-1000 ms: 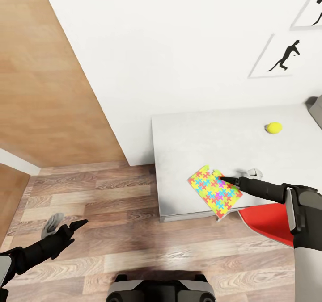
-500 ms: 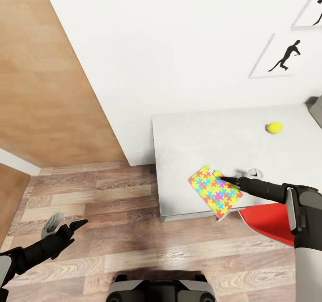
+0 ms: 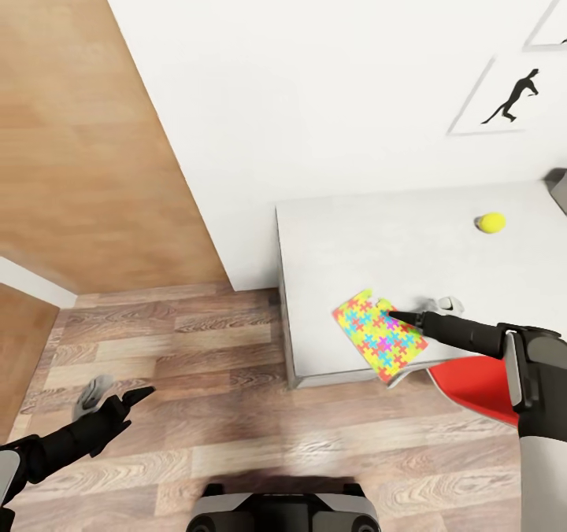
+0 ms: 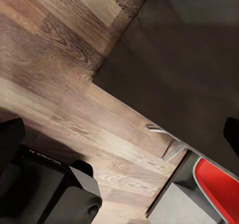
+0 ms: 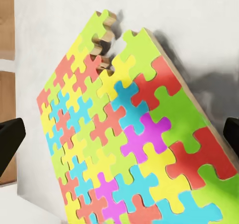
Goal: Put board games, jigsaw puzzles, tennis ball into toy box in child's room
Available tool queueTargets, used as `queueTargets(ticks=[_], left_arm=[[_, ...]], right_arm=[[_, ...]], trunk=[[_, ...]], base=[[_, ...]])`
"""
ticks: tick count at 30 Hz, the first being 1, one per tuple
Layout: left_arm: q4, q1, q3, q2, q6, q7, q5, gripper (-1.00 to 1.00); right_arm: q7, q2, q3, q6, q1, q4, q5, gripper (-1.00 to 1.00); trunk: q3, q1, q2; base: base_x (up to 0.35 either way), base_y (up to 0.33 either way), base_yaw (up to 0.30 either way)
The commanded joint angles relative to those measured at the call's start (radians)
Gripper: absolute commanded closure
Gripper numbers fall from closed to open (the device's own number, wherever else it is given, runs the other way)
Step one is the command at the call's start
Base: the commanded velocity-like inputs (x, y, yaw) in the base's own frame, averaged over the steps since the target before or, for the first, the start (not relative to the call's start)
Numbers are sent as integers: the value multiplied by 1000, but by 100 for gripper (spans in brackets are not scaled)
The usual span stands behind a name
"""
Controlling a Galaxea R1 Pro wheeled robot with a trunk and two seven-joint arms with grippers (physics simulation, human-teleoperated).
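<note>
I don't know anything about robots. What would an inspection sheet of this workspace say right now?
Surface: light-grey table against the white wall.
Job's things: jigsaw puzzle lies flat near the table's front edge, one corner past it; tennis ball sits farther back, apart from it.
Clutter: red chair tucked at the table's front.
Grippers: right gripper over the puzzle's edge, fingers spread, nothing held; left gripper open over the wooden floor, empty.
Cables: nothing seen.
Surroundings: wooden panel beside the wall; framed silhouette picture above the table.
</note>
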Motion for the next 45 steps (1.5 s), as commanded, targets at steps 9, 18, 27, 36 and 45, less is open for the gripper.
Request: queueTargets(ticks=[9,18,27,36,45], left_arm=[[-1,-1,1,0,4,9,11,-100],[-1,-1,1,-1,4,10,10,-100],[-1,-1,1,-1,4,10,9,-100],[-1,-1,1,-1,4,10,8,-100],[0,-1,0,-1,4,10,8,-100]], right_arm=[[10,1,-2,6,-1,-1,8,-100],[10,2,-2,6,-1,-1,8,-100],[10,2,-2,6,-1,-1,9,-100],[10,2,-2,6,-1,-1,10,-100],[9,2,-2,6,-1,-1,10,-100]], trunk=[[-1,0,-2],[-1,0,-2],[-1,0,-2],[-1,0,-2],[-1,0,-2]], base=[[-92,248,0],[-42,102,0],[-8,19,0],[-2,4,0],[0,27,0]])
